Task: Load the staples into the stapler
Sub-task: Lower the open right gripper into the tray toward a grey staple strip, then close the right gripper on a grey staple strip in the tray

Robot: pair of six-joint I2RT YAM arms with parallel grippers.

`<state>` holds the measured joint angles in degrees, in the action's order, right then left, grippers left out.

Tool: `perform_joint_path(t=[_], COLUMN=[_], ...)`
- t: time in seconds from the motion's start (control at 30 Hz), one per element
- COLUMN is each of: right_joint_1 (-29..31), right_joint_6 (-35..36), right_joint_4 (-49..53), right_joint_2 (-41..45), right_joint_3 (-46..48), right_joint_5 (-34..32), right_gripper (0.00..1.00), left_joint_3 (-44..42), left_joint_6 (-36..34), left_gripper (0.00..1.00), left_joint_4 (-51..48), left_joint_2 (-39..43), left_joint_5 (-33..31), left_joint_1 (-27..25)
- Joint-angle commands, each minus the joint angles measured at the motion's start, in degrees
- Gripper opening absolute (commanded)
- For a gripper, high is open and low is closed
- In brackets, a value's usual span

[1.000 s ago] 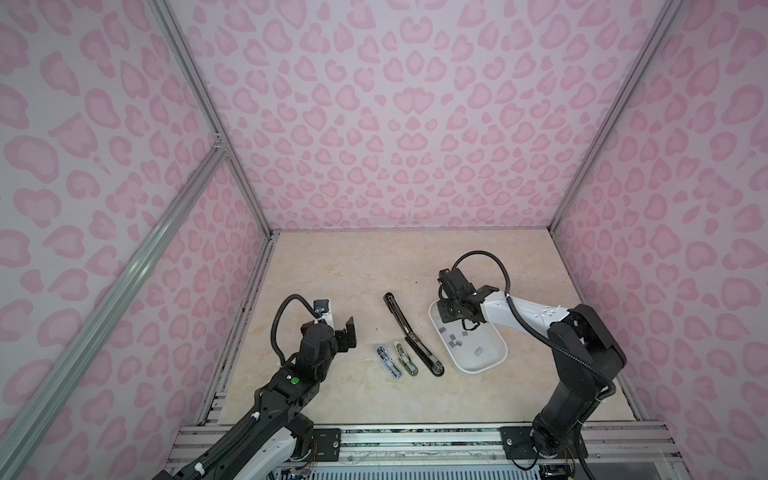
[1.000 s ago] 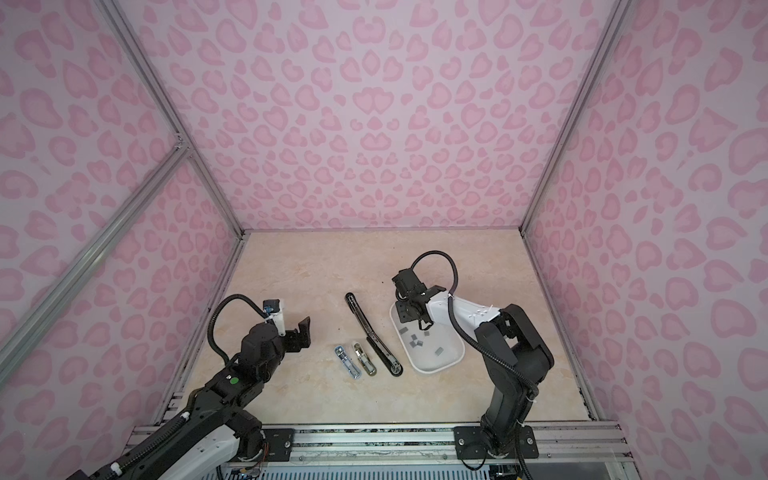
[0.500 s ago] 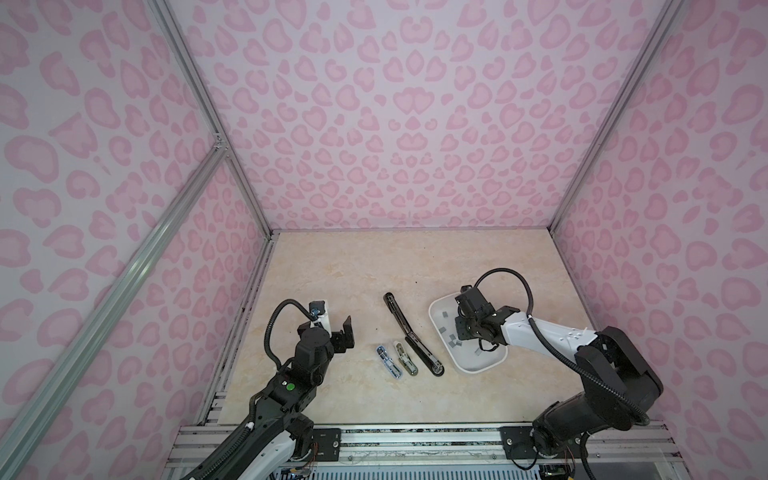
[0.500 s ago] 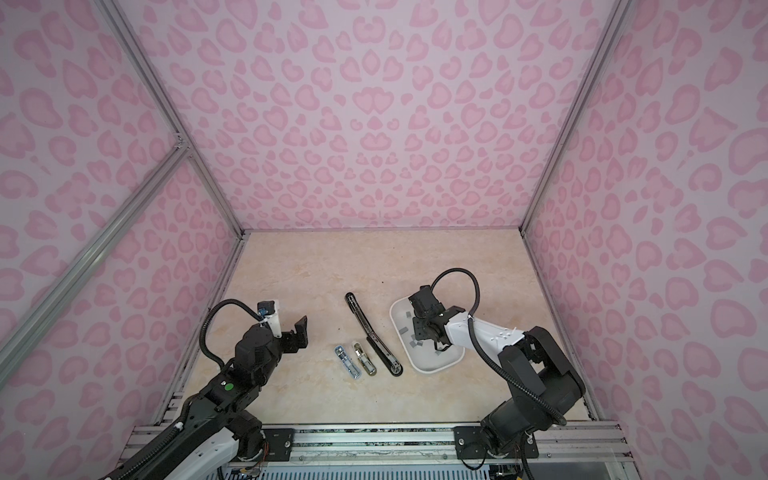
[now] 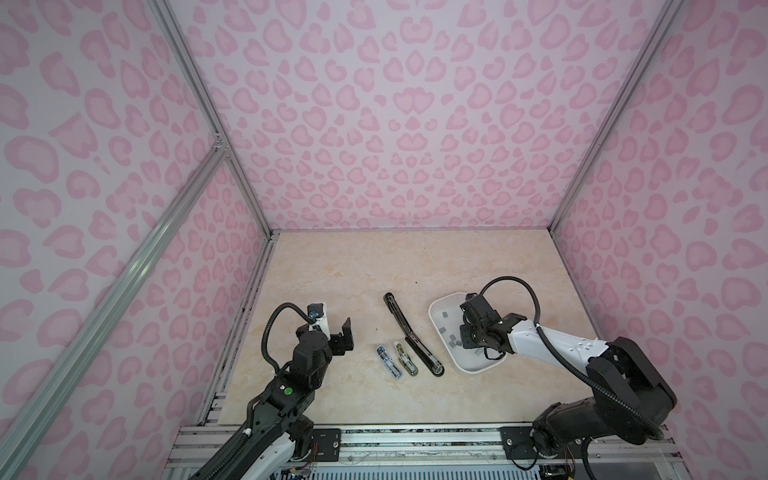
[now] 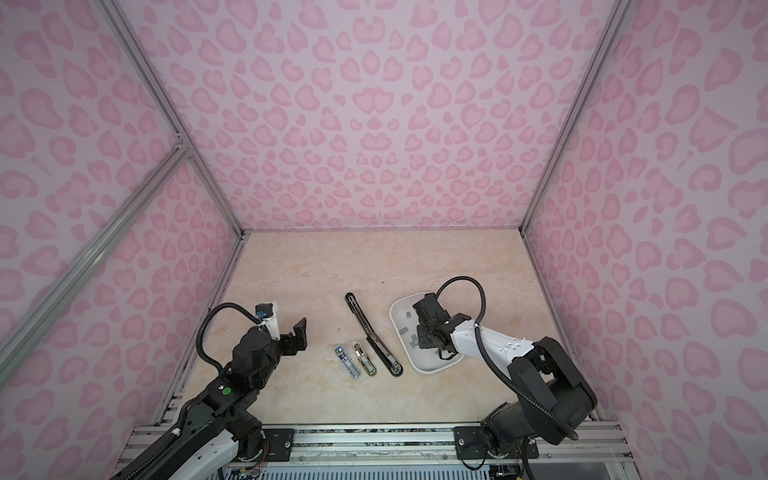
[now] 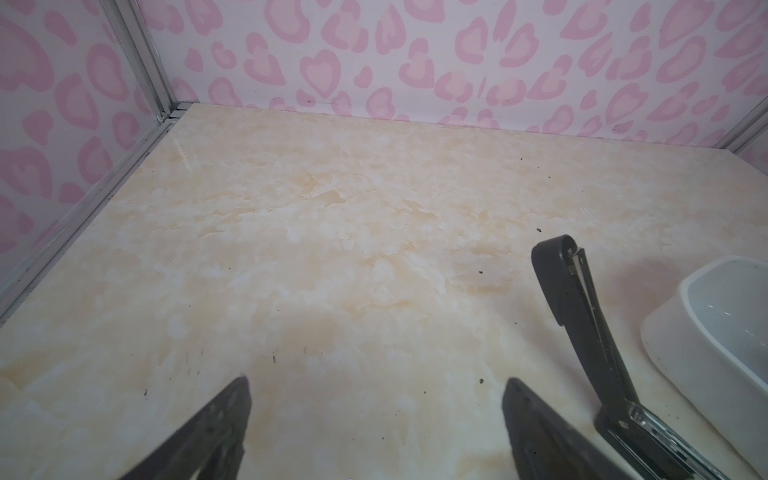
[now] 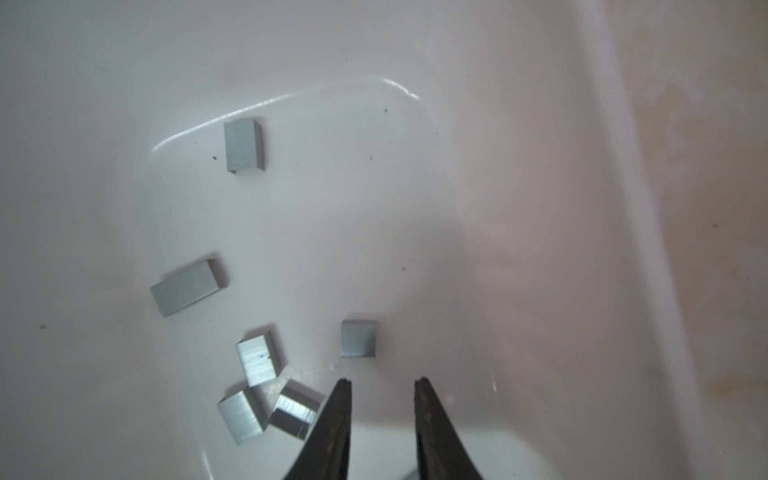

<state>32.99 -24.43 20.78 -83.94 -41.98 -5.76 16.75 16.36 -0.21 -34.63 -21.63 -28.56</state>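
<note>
The black stapler (image 5: 409,332) lies opened flat on the table, also in the left wrist view (image 7: 582,316). Several grey staples (image 8: 244,144) lie loose in the white tray (image 5: 444,298). My right gripper (image 8: 383,384) is down inside the tray, its jaws a narrow gap apart with nothing between them. One staple block (image 8: 358,338) lies just ahead of its tips and another (image 8: 295,409) touches the side of one finger. My left gripper (image 7: 376,384) hovers wide open and empty over bare table, left of the stapler.
A silver metal part (image 5: 388,362) and a brass-coloured one (image 5: 406,360) lie side by side just left of the stapler's near end. The tray wall (image 8: 540,208) rises close beside the right gripper. Pink patterned walls enclose the table on three sides.
My right gripper has moved from the tray's far rim down into the tray towards me, and its jaws have narrowed. The left gripper has barely moved.
</note>
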Motion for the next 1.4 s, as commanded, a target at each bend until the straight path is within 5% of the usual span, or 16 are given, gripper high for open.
perform_joint_path(t=[0.0, 1.37], right_joint_1=[0.00, -3.56], right_joint_6=[-0.33, 0.24], right_joint_4=[1.01, -1.07], right_joint_2=[-1.32, -12.83], right_joint_3=[0.13, -7.48], right_joint_5=[1.03, 0.92], right_gripper=[0.28, 0.31], left_joint_3=[-0.12, -0.52], left_joint_6=[0.00, 0.18], left_gripper=[0.95, 0.95], left_joint_4=[0.82, 0.48], left_joint_2=[0.09, 1.46], left_joint_5=[0.09, -0.13], left_joint_1=[0.08, 0.08])
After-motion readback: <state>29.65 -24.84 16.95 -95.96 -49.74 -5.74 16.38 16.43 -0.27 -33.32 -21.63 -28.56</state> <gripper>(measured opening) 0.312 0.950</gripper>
